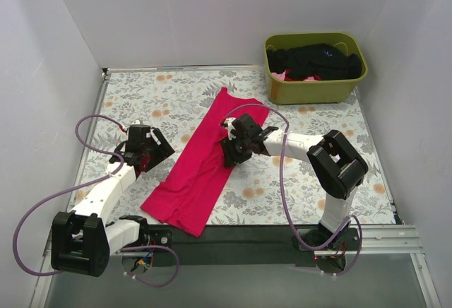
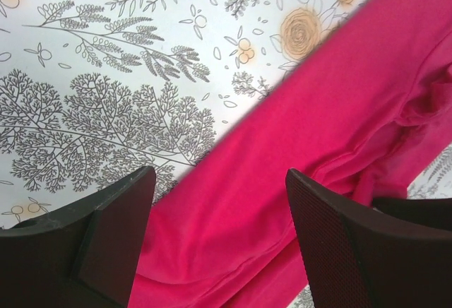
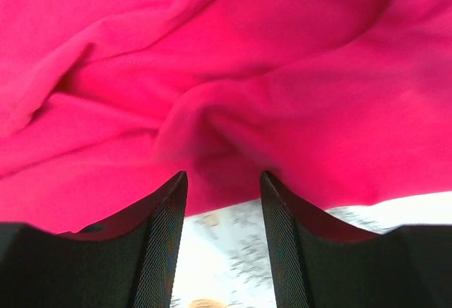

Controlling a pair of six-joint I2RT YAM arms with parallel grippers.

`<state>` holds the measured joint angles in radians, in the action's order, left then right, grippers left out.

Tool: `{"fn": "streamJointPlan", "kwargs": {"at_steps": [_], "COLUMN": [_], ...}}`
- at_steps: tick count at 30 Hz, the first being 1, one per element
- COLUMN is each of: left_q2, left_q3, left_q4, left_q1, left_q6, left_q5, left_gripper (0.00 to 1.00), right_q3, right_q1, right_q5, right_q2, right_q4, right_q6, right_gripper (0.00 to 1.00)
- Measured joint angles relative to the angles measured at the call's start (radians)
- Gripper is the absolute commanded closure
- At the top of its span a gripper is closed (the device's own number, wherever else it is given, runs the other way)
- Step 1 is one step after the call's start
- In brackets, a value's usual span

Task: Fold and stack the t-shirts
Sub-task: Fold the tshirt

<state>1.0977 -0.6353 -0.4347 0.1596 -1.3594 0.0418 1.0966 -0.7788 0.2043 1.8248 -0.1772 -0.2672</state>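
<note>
"Shirt — why is it lying as a long strip across the desk's middle?"
"Half-folded, I judge. Both hands are empty, jaws parted: left hand hovering at its left edge, right hand nosing its right."
"Surroundings?"
"White walls are enclosing the flowered desk — a green bin is sitting at its far right corner."

The red t-shirt lies as a long diagonal strip between the left claw and right claw.
</note>
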Motion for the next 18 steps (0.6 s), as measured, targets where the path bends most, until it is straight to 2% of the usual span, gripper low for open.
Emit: {"fn": "streamJointPlan", "kwargs": {"at_steps": [8,14,18], "left_q2": [0.017,0.017,0.021], "left_q3": [0.010,0.011,0.012], "left_q4": [0.026,0.039,0.048], "left_q1": [0.000,0.000,0.000], "left_q6": [0.018,0.021,0.023], "left_q5": [0.004,-0.005,-0.018], "left_gripper": [0.31,0.31,0.31], "right_q3": [0.040,-0.017,-0.014], "right_q1": [0.167,0.382,0.439], "right_q5": [-0.077,-0.185,-0.217], "right_q2": [0.019,-0.061,-0.109], "right_q4": [-0.037,-0.150,-0.234], "right_q6": [0.100,0.151,0.171], "right_gripper": [0.55,0.55,0.55]}}
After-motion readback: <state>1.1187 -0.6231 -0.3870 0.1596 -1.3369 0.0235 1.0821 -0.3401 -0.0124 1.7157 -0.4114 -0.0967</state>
